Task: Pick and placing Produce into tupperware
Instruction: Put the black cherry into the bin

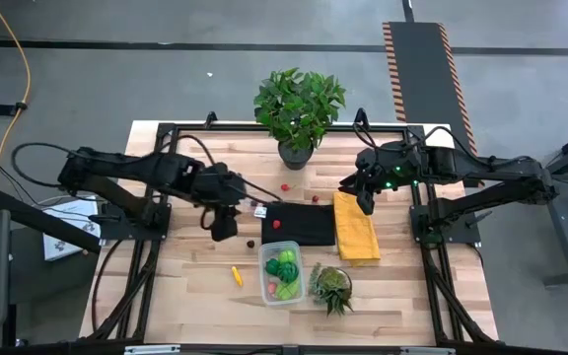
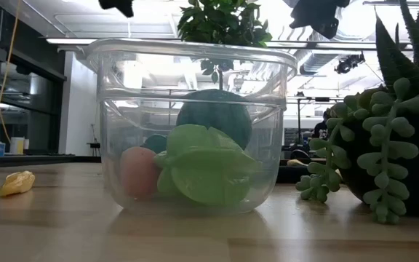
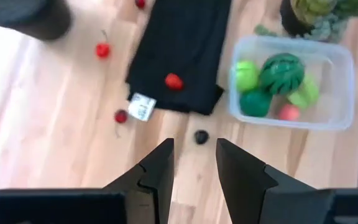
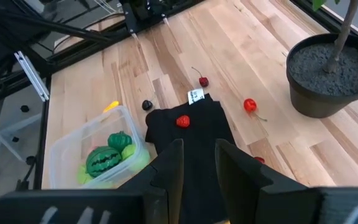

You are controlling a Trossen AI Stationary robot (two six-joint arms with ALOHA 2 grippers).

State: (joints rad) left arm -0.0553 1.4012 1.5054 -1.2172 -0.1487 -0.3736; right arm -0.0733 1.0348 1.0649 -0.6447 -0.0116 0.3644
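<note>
The clear tupperware [image 1: 265, 289] stands near the table's front edge and holds a striped green melon [image 3: 281, 71], green pieces and a pink one [image 2: 138, 172]. Loose produce lies on the wood: a yellow piece [image 1: 236, 275], a dark berry [image 3: 201, 137] and three red cherries [image 3: 102, 50] [image 3: 121, 116]. A red piece [image 1: 276, 224] rests on the black cloth [image 1: 304, 229]. My left gripper [image 3: 194, 146] hangs above the dark berry, open, with nothing between its fingers. My right gripper [image 4: 199, 146] waits nearly closed over the cloths' far right.
A large potted plant [image 1: 299, 108] stands at the far middle. A spiky succulent [image 1: 331, 286] sits right of the tupperware. A yellow cloth [image 1: 355, 229] lies beside the black one, and a white tag [image 3: 143, 107] at the black cloth's corner. Bare wood lies left of the tupperware.
</note>
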